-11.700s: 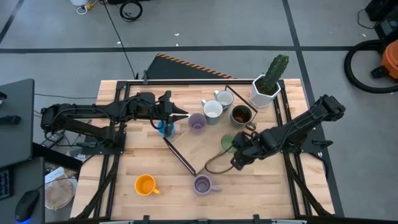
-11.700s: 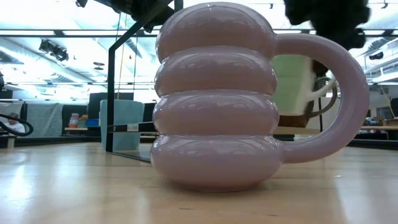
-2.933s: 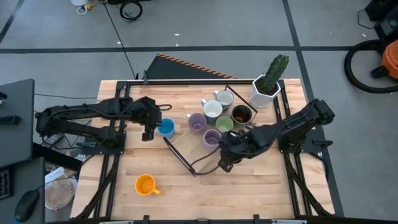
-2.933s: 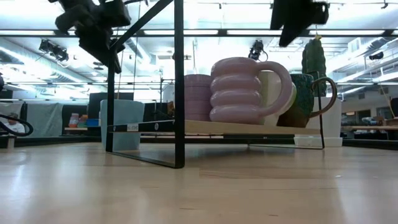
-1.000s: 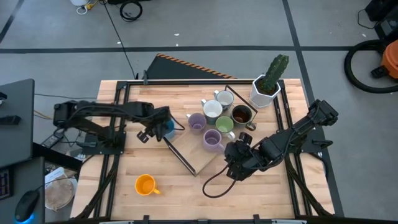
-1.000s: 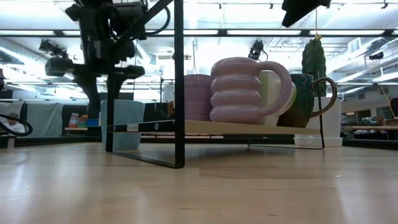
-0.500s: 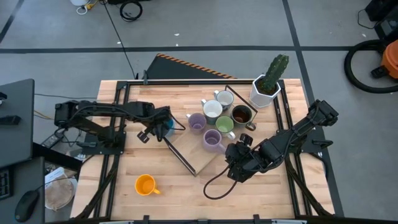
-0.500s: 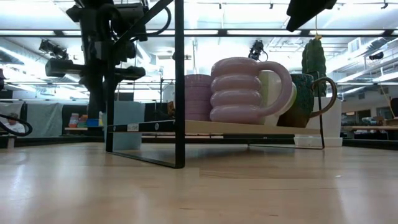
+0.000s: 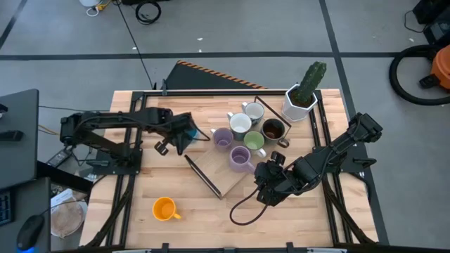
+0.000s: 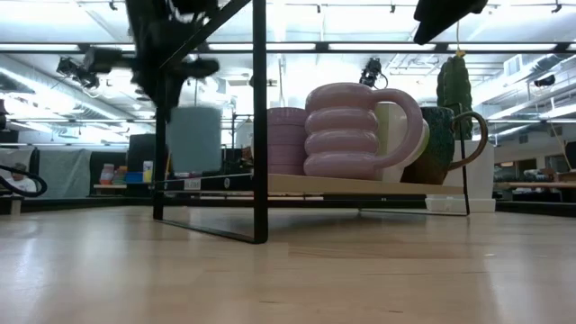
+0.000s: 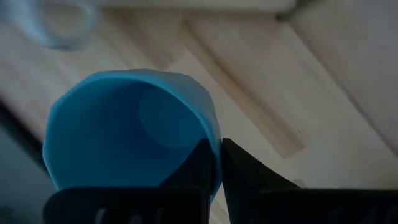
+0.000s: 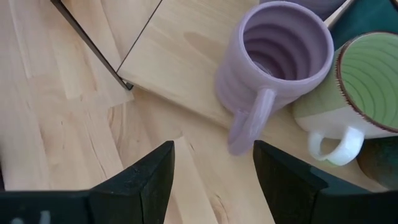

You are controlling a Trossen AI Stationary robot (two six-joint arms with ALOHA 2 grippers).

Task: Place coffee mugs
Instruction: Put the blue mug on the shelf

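The blue mug (image 9: 185, 129) hangs in the air left of the wooden shelf (image 9: 211, 166), clear of the table in the low view (image 10: 193, 137), with my left gripper (image 11: 217, 163) shut on it. On the shelf stand two lilac mugs (image 9: 240, 159) (image 9: 222, 138), a green one (image 9: 254, 142), a dark brown one (image 9: 273, 129) and two white ones (image 9: 240, 124) (image 9: 253, 110). An orange mug (image 9: 164, 208) sits on the table near the front left. My right gripper (image 12: 211, 180) stands open, above the table just near of the front lilac mug (image 12: 280, 56), holding nothing. My left gripper holds the blue mug by its rim wall (image 11: 214, 149), one finger (image 11: 198, 169) inside the cup and the other (image 11: 252, 179) outside. The fingers come from above, pointing down. The mug hangs upright below them, lifted clear of the table.
A white faceted pot with a cactus (image 9: 302, 95) stands at the shelf's far right corner. The shelf's black metal frame (image 10: 259, 117) rises at its near left side. A dark cable loop (image 9: 246, 207) hangs in the air from my right arm.
My left gripper has shut on the blue mug's rim and gone up, drawing a little toward the far edge. The mug, which stood on the table, now hangs clear of it, still upright.
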